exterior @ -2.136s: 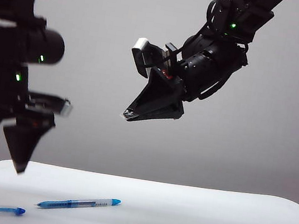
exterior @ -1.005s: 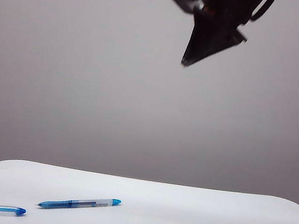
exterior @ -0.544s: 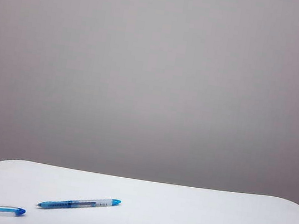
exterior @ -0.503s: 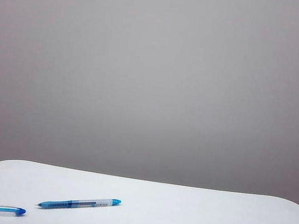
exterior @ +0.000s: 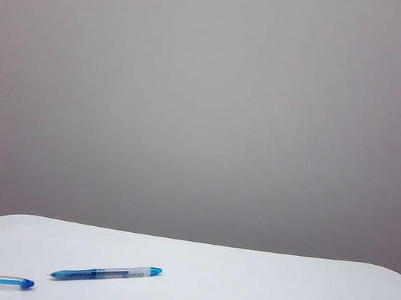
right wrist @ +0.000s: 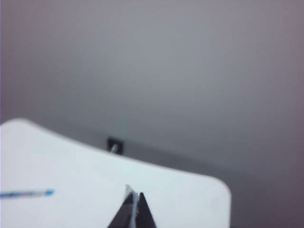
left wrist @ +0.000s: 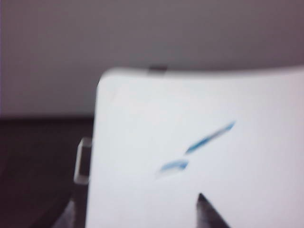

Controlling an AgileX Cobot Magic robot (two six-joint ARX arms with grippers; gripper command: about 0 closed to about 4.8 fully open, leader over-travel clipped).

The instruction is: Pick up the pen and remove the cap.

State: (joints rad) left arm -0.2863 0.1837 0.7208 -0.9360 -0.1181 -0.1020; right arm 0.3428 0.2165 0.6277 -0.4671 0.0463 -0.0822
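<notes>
The pen [exterior: 105, 272] lies uncapped on the white table [exterior: 276, 297] at the front left, its blue front section pointing left. The cap [exterior: 3, 280], a short clear tube with a blue tip, lies apart from it, further left and nearer the front edge. Neither gripper shows in the exterior view. In the blurred left wrist view my left gripper [left wrist: 137, 209] is open, high above and back from the pen [left wrist: 209, 137] and cap [left wrist: 173, 167]. My right gripper [right wrist: 134, 197] is shut with nothing held, well back from the pen [right wrist: 26, 193].
A plain grey wall stands behind the table. A small dark fitting [right wrist: 114, 144] sits at the table's far edge, and a pale bracket [left wrist: 83, 161] at its side edge. Beyond that side edge the floor is dark.
The right gripper rose out of the top of the exterior view; the left arm had left it earlier. Pen and cap have not moved.
</notes>
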